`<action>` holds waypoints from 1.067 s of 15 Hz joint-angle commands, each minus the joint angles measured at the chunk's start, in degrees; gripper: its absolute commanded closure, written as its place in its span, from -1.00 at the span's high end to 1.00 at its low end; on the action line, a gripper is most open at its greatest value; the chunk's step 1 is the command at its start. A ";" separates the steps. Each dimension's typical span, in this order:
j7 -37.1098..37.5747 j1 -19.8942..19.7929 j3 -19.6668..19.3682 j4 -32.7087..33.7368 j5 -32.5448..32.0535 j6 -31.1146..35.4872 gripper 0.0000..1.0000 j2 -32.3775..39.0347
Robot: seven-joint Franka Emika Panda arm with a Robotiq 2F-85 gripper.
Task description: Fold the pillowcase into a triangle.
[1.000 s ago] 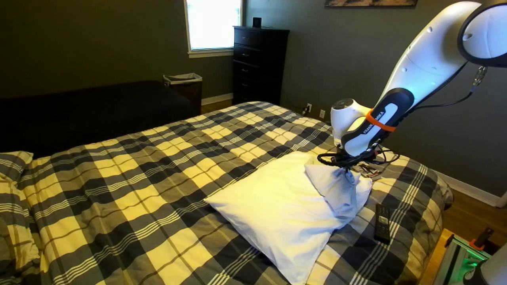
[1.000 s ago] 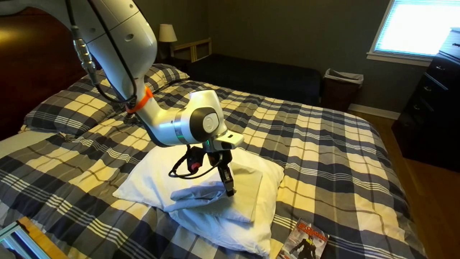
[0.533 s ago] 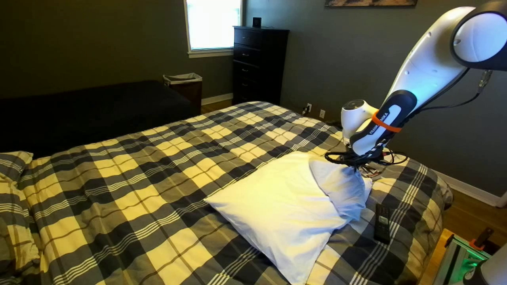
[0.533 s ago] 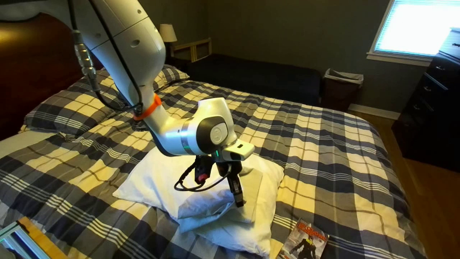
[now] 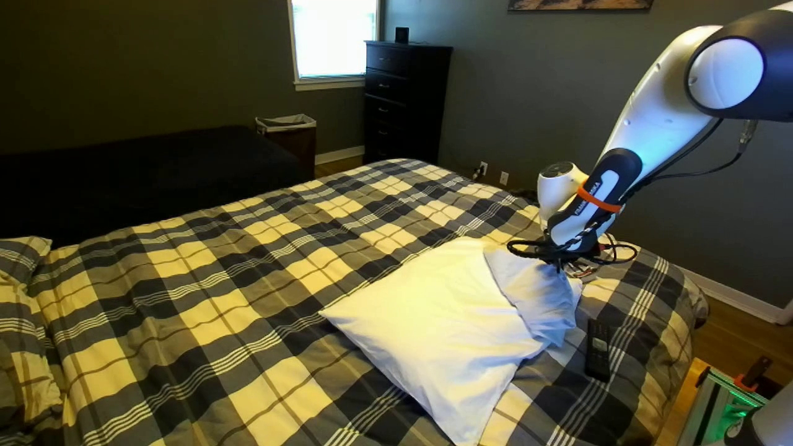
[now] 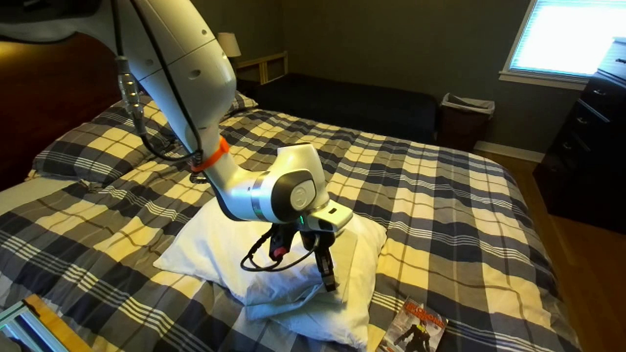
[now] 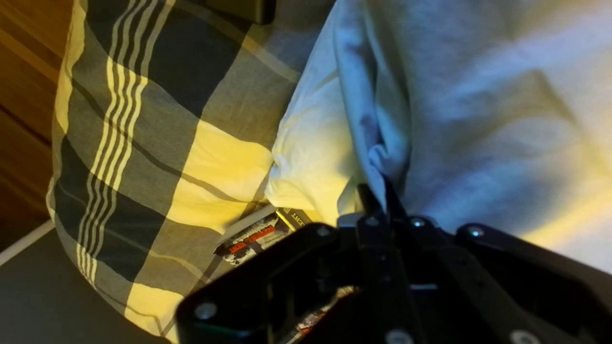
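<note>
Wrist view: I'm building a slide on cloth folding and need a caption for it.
Gripper pinching a fold of the white pillowcase, plaid bedspread beside it.

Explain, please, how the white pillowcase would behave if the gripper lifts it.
The white pillowcase will probably be floppy: it gathers in soft creases where the gripper pinches it. It may not rise all at once, since most of it lies bunched on the white pillow.

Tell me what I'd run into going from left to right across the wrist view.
Wooden floor, plaid bedspread, printed cover with red lettering, then the white pillowcase.
</note>
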 commanded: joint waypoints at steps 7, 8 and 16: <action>-3.04 -1.67 -0.87 2.19 8.71 5.15 -0.98 3.95; -3.50 -1.84 -0.74 2.54 9.52 5.07 -0.98 4.27; -6.73 -1.16 -1.35 3.18 13.65 4.93 -0.22 4.65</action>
